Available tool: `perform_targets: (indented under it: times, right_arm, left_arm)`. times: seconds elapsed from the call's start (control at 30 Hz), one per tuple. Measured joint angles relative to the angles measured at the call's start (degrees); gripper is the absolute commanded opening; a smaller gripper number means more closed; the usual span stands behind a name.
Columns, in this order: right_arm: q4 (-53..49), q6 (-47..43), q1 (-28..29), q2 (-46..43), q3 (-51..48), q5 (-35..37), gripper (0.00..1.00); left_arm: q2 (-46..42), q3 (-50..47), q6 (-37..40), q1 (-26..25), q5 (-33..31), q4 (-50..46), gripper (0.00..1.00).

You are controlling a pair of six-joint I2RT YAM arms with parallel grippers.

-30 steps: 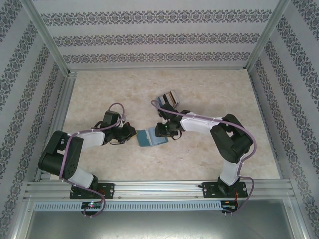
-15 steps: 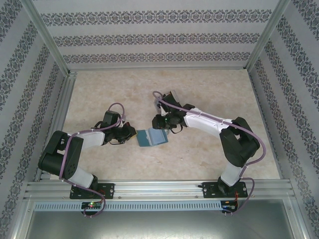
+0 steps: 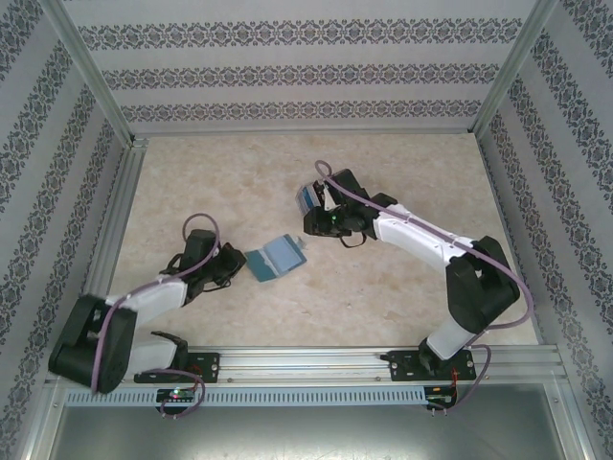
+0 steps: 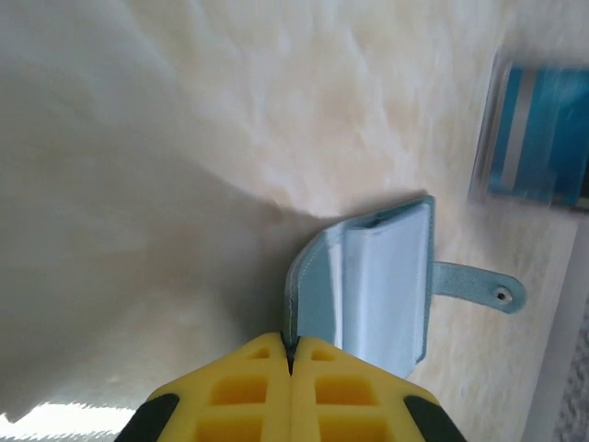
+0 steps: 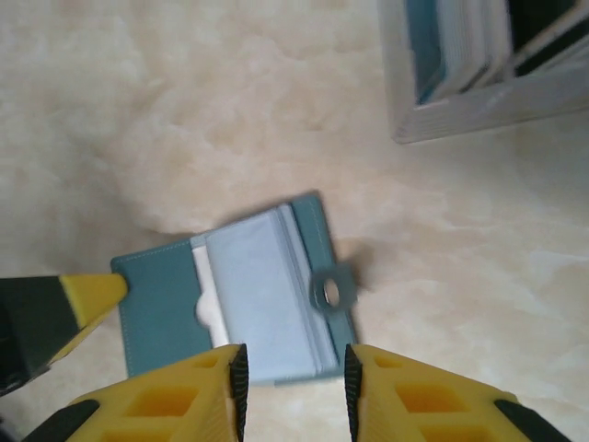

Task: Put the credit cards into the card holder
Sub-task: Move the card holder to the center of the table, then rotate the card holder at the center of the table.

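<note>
left jaws clamp the left edge of the card holder (image 3: 276, 257), which lies open on the desk (image 3: 192, 172) with bare room all round. beyond it, right jaws stand apart beside the credit cards (image 3: 306, 198).

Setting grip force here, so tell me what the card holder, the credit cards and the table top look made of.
Card holder: matte teal leather or faux leather, since its cover curves softly; pale inner sleeves, likely plastic. Credit cards: thin, flat, stiff-looking, probably plastic, though blurred. Table top: smooth marble-patterned surface, perhaps laminate.
</note>
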Motion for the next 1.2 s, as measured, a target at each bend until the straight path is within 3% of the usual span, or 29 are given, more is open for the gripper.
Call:
perform_targets:
  times: [0.17,0.3,0.67,0.97,1.2]
  right_arm:
    - [3.34,2.97,6.34,2.01,-1.79,-2.73,0.36]
    - [6.78,5.55,10.93,8.5,-2.54,-4.13,0.36]
    - [13.16,8.35,11.3,20.55,1.16,-4.02,0.35]
    - [9.77,8.04,8.9,26.47,9.51,-5.05,0.35]
    - [10.16,6.97,5.66,30.69,15.63,-5.18,0.33]
  left_arm:
    - [-11.82,-2.95,-6.4,-2.49,-10.93,-3.06,0.0]
    - [-13.94,-2.95,-8.66,-2.99,-14.93,-5.18,0.0]
    - [-10.71,-3.17,-10.62,-5.68,-13.94,-6.1,0.0]
    - [-12.68,-4.31,-10.64,-7.34,-13.38,-6.21,0.0]
    - [-5.62,-2.21,-9.99,-11.15,-7.41,-5.77,0.13]
